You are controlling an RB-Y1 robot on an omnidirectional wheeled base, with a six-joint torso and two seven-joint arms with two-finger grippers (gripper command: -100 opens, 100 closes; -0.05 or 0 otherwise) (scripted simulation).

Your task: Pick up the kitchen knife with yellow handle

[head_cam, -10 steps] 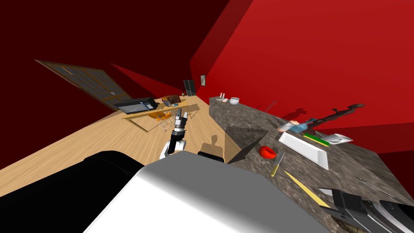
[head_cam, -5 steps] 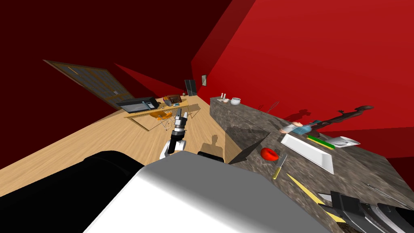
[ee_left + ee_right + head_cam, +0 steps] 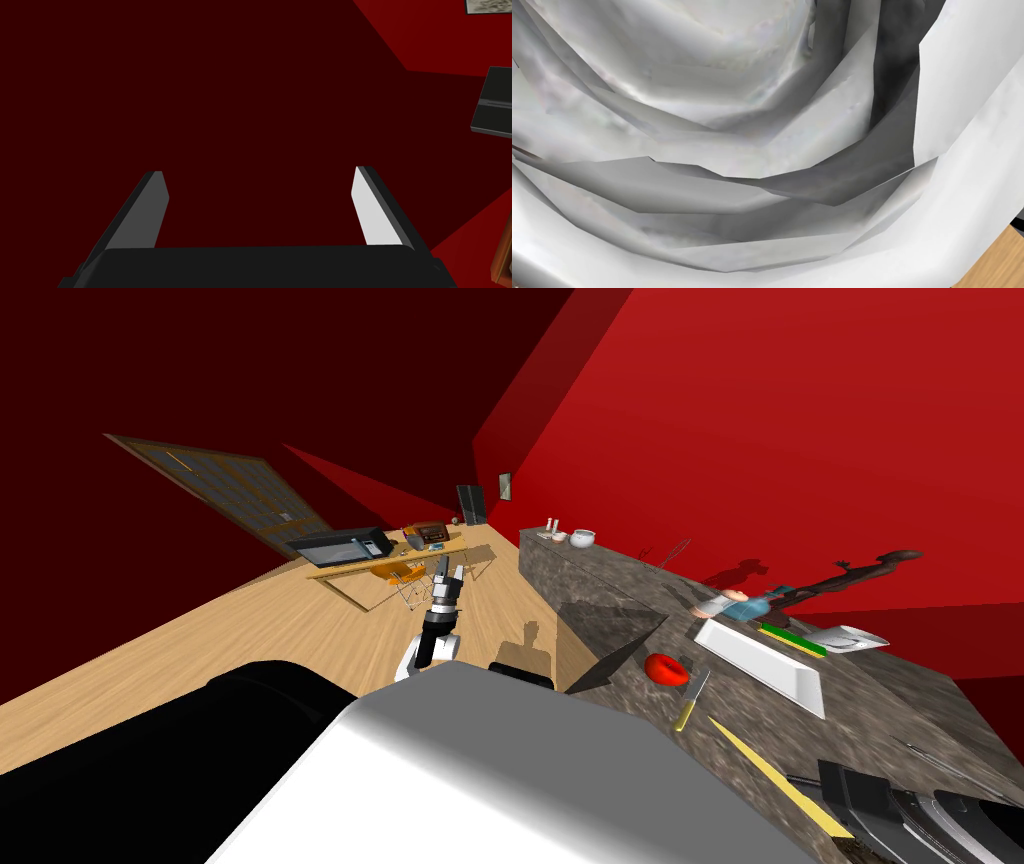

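Observation:
The kitchen knife (image 3: 690,699), with a yellow handle and a grey blade, lies flat on the mottled stone counter (image 3: 610,588) beside a red round thing (image 3: 664,668). My right gripper (image 3: 826,777) shows as a dark box low over the counter, about a hand's length short of the knife's handle end. It is shut, with nothing seen in it. A long thin yellow strip (image 3: 770,771) runs from that box towards the knife handle. My left gripper (image 3: 447,575) hangs open and empty over the wooden floor, away from the counter.
A white tray (image 3: 765,660) lies just beyond the knife, with a green and yellow bar (image 3: 792,640), a pale bottle (image 3: 742,606) and a white dish (image 3: 850,638) behind it. A white bowl (image 3: 582,538) stands at the counter's far end. A creased white surface (image 3: 722,100) is close to the right hand.
My right gripper has shut: the pale finger at the front of its box no longer shows. The head view shifted slightly. The knife and the left arm have not moved.

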